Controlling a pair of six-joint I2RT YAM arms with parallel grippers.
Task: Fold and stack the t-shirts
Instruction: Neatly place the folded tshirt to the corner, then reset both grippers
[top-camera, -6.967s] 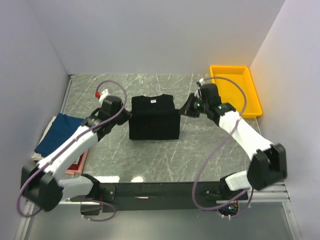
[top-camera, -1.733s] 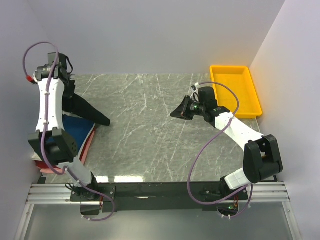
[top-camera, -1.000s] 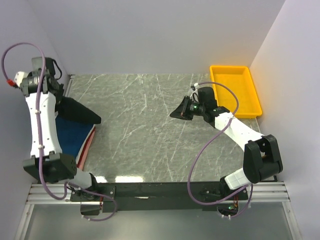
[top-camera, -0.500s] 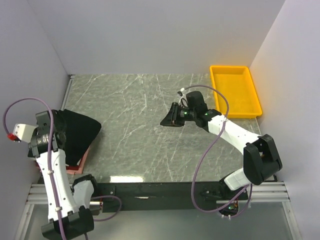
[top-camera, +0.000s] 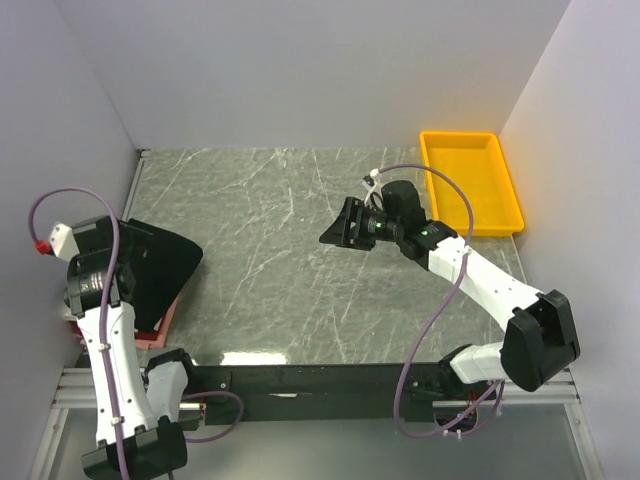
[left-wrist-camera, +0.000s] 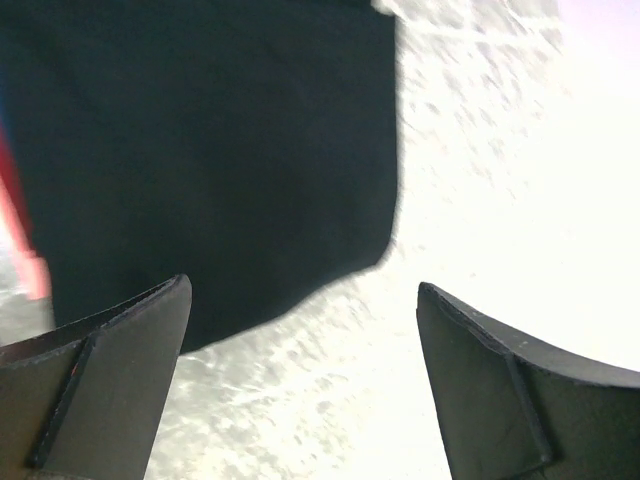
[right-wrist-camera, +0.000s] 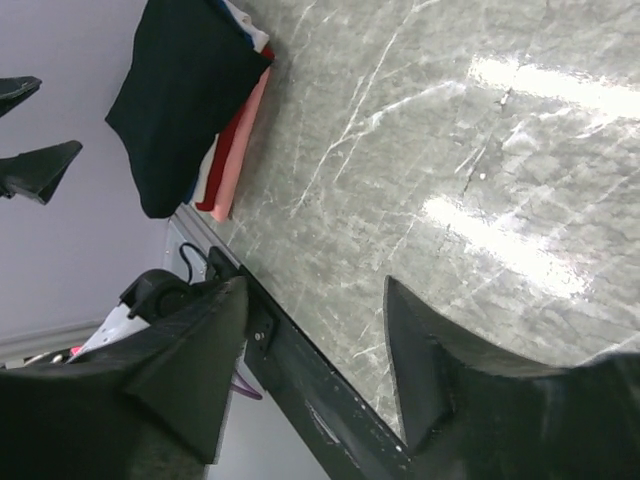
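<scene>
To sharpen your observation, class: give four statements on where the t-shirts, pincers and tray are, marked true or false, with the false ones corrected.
1. The black t-shirt lies on top of the stack at the left edge of the table. True.
2. The left pincer is clamped on the black t-shirt. False: its fingers stand apart above the shirt, with nothing between them.
3. The right pincer holds a shirt over the tray. False: it is open, holds nothing and hangs over bare marble mid-table.
4. The yellow tray sits at the table's far right corner. True.
</scene>
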